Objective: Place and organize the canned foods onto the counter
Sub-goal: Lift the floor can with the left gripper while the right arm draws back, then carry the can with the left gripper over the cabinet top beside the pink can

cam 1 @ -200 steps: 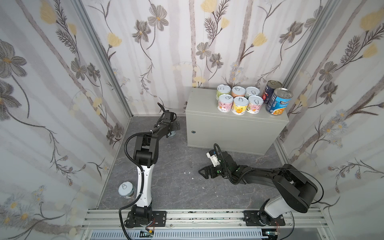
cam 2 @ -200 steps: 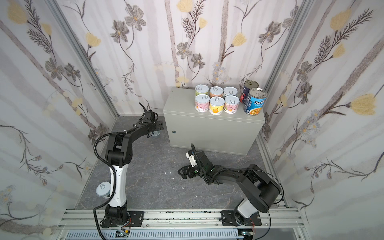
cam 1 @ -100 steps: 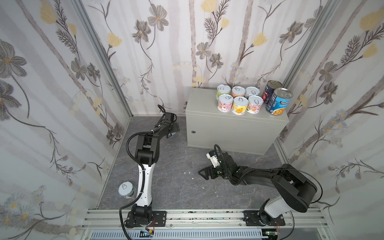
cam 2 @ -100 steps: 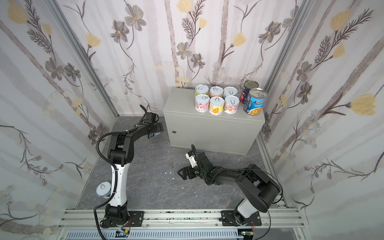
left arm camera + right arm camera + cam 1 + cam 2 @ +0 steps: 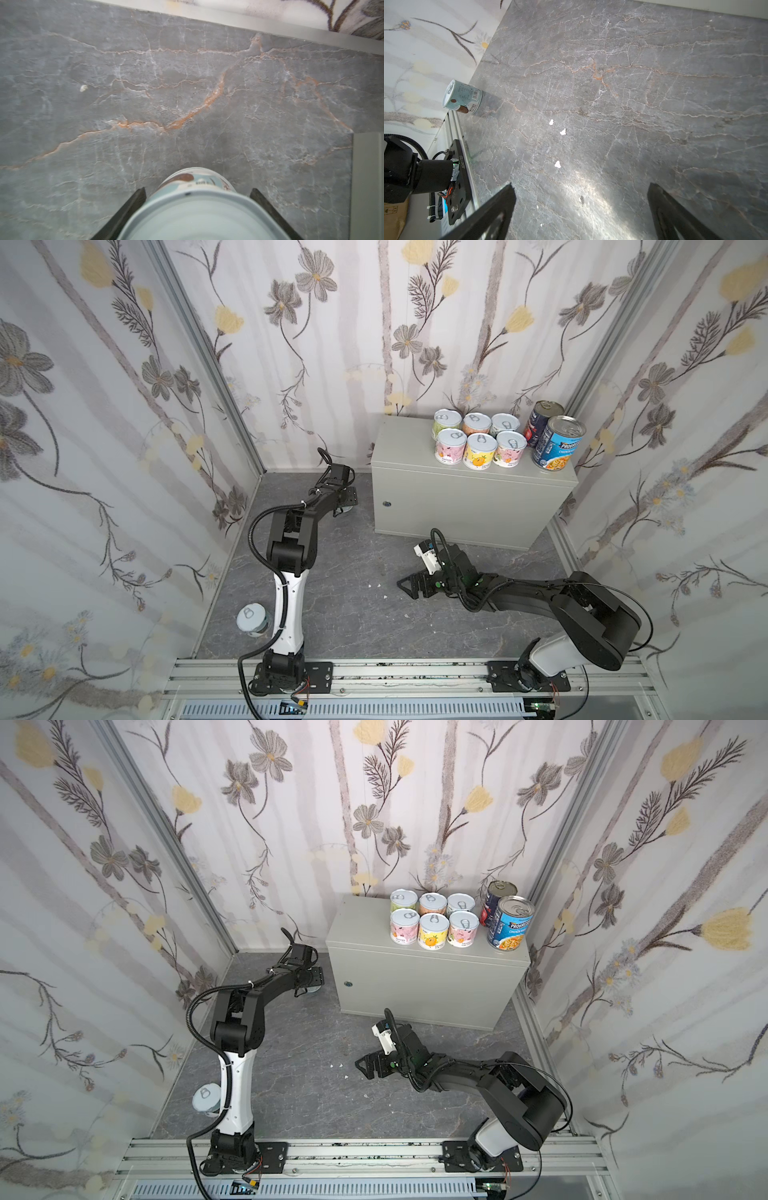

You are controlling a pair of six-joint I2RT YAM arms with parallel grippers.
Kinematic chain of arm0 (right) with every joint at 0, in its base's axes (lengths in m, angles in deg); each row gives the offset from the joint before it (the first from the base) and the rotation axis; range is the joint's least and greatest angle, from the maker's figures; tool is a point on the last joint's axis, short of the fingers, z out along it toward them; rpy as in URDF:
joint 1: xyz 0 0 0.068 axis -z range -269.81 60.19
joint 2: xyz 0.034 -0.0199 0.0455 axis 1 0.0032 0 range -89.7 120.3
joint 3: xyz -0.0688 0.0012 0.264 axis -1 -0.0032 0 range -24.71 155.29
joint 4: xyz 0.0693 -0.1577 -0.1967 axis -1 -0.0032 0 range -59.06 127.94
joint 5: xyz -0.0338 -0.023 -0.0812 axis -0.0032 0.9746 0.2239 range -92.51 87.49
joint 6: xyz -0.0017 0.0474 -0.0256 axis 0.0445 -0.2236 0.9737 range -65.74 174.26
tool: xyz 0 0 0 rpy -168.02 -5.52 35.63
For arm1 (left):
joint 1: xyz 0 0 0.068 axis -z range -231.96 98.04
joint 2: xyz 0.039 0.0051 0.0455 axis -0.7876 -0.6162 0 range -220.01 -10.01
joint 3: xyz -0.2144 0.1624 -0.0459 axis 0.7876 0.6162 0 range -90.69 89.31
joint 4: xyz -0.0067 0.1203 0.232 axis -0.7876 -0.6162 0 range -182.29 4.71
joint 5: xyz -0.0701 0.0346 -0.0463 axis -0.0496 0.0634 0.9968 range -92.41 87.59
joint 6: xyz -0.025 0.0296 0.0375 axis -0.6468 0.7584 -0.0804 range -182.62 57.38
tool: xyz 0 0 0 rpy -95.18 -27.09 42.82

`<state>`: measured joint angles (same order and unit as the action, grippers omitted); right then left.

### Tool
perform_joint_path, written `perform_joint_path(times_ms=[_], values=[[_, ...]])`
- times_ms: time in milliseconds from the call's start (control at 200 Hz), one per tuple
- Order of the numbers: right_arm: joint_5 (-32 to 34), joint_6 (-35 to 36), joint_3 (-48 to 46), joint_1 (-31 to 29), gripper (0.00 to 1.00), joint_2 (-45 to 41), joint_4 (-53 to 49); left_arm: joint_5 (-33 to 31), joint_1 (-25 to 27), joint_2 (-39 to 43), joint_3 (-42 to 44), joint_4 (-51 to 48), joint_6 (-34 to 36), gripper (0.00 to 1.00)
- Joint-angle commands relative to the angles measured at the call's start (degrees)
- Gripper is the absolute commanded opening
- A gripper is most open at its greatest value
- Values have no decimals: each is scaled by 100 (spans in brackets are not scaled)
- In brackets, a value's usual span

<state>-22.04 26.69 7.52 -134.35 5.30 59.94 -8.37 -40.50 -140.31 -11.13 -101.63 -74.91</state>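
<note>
The counter (image 5: pixel 415 456) carries six short cans (image 5: pixel 480 450) in two rows and two taller cans (image 5: pixel 559 443) toward its back-right corner. The right gripper (image 5: pixel 581 185) hangs wide open and empty over the middle of the floor (image 5: pixel 353 593). The left gripper (image 5: pixel 197 189) straddles a teal can (image 5: pixel 197 209) near the floor's back edge; whether it grips is unclear. A second teal can (image 5: pixel 251 617) stands at the front-left corner.
</note>
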Motion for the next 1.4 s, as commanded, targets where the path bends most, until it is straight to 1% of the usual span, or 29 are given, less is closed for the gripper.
perform_joint_path(times_ms=[0, 135, 155, 420, 669, 684, 714, 859, 1024, 1214, 1394], values=[[71, -64, -32, -37, 100, -166, 169, -197, -10, 408, 111, 175, 133, 66], [255, -67, -113, -90, 100, -317, 32, -233, 10, 842, 260, 149, 189, 66], [275, -72, -132, -98, 100, -502, 19, -231, 12, 897, 277, 140, 198, 66], [425, -174, -370, -176, 100, -1071, -160, -304, 114, 1699, 469, -87, 343, 65], [625, -218, -487, -205, 100, -1581, -446, -449, 225, 2416, 387, -475, 593, 65], [638, -221, -496, -351, 100, -1606, -465, -442, 225, 2460, 371, -502, 603, 65], [650, -234, -500, -385, 100, -1652, -481, -435, 229, 2535, 336, -549, 630, 65], [731, -252, -557, -444, 100, -1849, -623, -410, 294, 2831, 80, -862, 774, 65], [803, -273, -576, -501, 100, -2050, -760, -505, 536, 3095, -298, -1207, 953, 65], [878, -268, -591, -539, 100, -2218, -916, -730, 927, 3161, -1076, -1727, 1097, 65], [950, -267, -656, -564, 100, -2379, -1013, -809, 1481, 2948, -1951, -2249, 1157, 65]])
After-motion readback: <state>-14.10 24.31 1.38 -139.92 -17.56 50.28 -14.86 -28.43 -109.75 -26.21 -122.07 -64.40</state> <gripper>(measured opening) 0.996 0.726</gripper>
